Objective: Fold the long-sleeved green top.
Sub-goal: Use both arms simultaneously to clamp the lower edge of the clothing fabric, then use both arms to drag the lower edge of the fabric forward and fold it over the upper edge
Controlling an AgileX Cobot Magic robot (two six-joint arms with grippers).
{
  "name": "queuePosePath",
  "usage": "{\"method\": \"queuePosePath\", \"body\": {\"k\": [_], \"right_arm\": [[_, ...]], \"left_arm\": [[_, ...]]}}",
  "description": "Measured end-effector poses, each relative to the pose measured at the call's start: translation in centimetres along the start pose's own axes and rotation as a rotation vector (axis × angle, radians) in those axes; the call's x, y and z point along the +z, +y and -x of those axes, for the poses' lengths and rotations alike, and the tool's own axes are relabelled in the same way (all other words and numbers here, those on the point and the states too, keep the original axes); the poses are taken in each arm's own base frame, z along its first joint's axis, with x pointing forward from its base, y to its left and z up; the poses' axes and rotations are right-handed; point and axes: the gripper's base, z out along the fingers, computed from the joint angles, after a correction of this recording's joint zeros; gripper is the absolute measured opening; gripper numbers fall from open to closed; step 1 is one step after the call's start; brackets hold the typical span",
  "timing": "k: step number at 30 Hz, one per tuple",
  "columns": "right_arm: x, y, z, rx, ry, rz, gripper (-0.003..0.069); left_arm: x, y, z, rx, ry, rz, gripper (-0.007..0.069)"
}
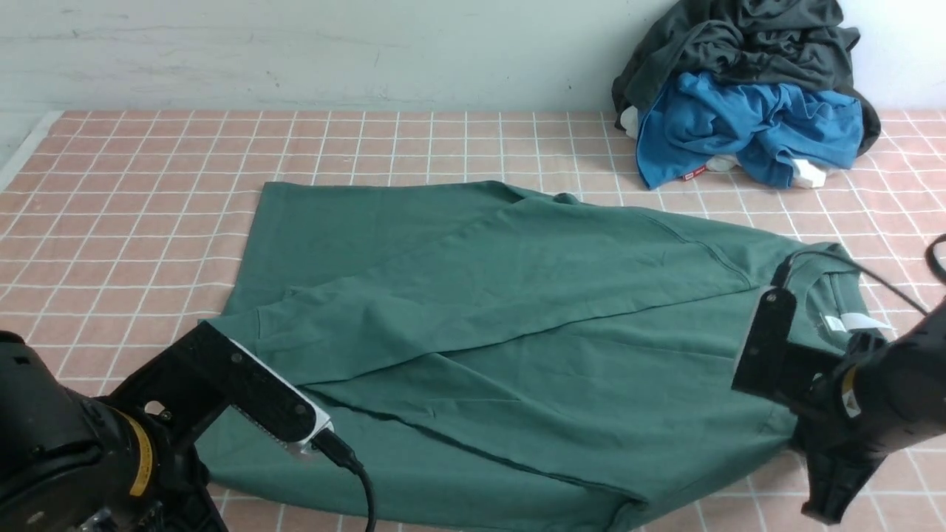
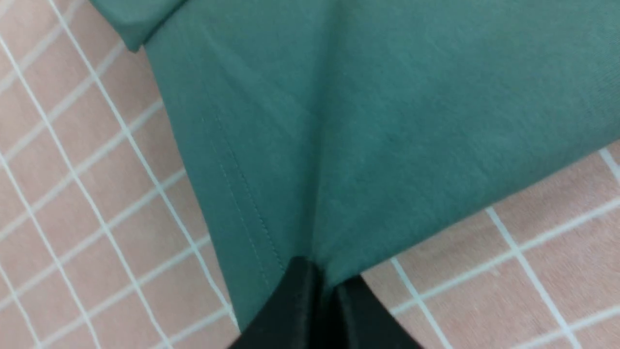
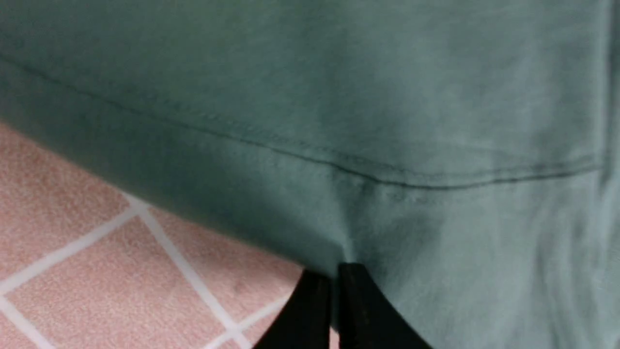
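The green long-sleeved top (image 1: 502, 295) lies spread on the pink checked tablecloth, with a sleeve folded diagonally across its body. Its collar and white neck label (image 1: 857, 321) point to the right. My left gripper (image 2: 322, 283) is shut on the hem corner of the top (image 2: 339, 145) at the near left; in the front view the left arm (image 1: 185, 414) hides the jaws. My right gripper (image 3: 336, 278) is shut on the top's near edge (image 3: 339, 145) close to a seam, below the collar. The right arm (image 1: 850, 399) sits at the near right.
A pile of a dark grey-black garment (image 1: 746, 44) over a bright blue garment (image 1: 739, 125) lies at the back right against the wall. The tablecloth (image 1: 133, 192) runs to an edge at the far left. A black cable (image 1: 872, 277) loops over the collar.
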Motion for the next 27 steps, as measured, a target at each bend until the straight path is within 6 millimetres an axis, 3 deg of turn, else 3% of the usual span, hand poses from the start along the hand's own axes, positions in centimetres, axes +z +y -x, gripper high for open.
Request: {"method": "queuePosePath", "body": {"k": [2, 6, 9, 12, 16, 17, 18, 19, 20, 22, 26, 27], "right_arm": [[-2.4, -1.0, 0.1, 0.084, -0.031, -0.051, -0.0003], [-4.2, -3.1, 1.4, 0.146, -0.059, -0.097, -0.0003], [-4.6, -4.1, 2.3, 0.162, -0.082, -0.119, -0.0003], [-4.6, -7.1, 4.9, 0.188, -0.141, -0.167, -0.0003], [-2.3, -11.1, 8.0, 0.212, -0.188, -0.211, -0.0003], [-1.8, -11.3, 8.2, 0.212, -0.184, -0.207, -0.0003], [-0.6, -13.2, 9.2, 0.230, -0.204, -0.231, -0.0003], [-0.2, -13.1, 9.2, 0.229, -0.199, -0.225, -0.0003], [1.3, -14.5, 9.9, 0.250, -0.198, -0.232, -0.0003], [3.3, -15.9, 10.6, 0.290, -0.200, -0.231, -0.0003], [6.6, -17.5, 12.0, 0.374, -0.213, -0.222, 0.0014], [7.1, -17.5, 12.0, 0.382, -0.210, -0.217, 0.0020]], "left_arm": [[-1.2, 0.5, 1.1, -0.059, -0.011, -0.020, 0.0006], [-2.3, 3.1, 4.1, -0.169, -0.057, -0.011, 0.0013], [-2.3, 5.1, 6.1, -0.215, -0.085, 0.013, 0.0013], [-1.1, 8.6, 10.1, -0.278, -0.153, 0.054, 0.0013], [2.1, 12.3, 15.2, -0.310, -0.216, 0.092, 0.0013], [2.5, 12.6, 15.6, -0.312, -0.220, 0.094, 0.0013], [4.5, 13.9, 17.5, -0.318, -0.223, 0.106, 0.0013], [4.8, 14.0, 17.7, -0.320, -0.223, 0.107, 0.0013], [7.0, 14.8, 18.8, -0.323, -0.204, 0.112, 0.0013], [9.2, 15.7, 20.1, -0.329, -0.196, 0.121, 0.0013], [14.3, 16.9, 22.2, -0.357, -0.177, 0.125, 0.0032], [14.7, 16.9, 22.1, -0.358, -0.170, 0.123, 0.0038]]}}
